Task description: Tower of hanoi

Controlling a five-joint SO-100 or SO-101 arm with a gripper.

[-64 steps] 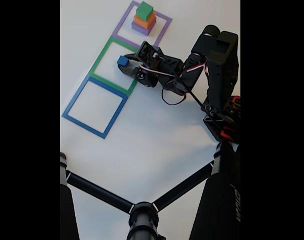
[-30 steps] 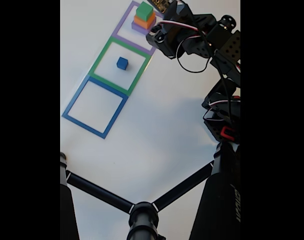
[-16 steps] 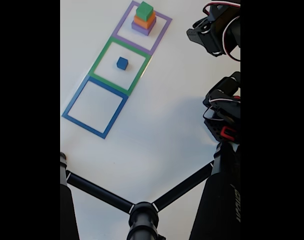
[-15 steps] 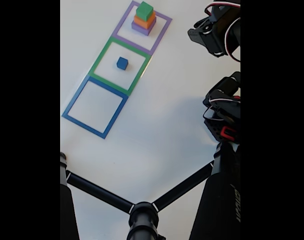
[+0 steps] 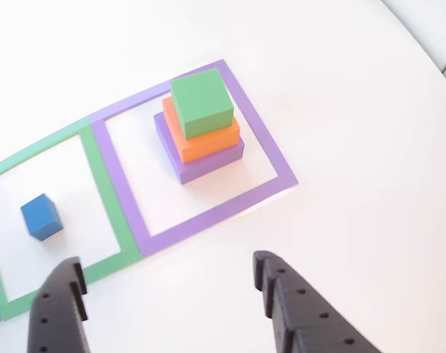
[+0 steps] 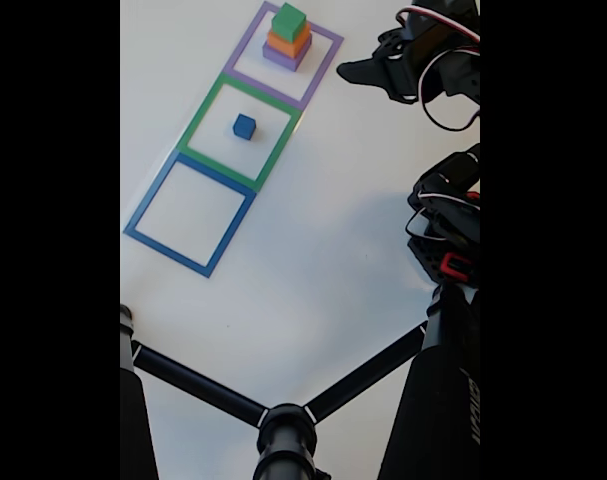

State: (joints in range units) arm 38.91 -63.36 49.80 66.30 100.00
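Inside the purple square outline [image 5: 270, 158] we are seeing the green block [image 5: 201, 103] sitting on the orange block [image 5: 208, 142], which is resting on the flat purple block [image 5: 208, 165], a three-tier stack on the white table [image 5: 369, 110]. Beside it, the small blue cube [image 5: 41, 217] is standing alone within the green square outline [image 5: 109, 213], apart from the stack. Our gripper [image 5: 167, 283] is hovering near the purple outline with its black fingers [image 5: 281, 290] spread wide, grasping nothing; in the fixed view, it [image 6: 358, 70] is hanging to the right of the stack.
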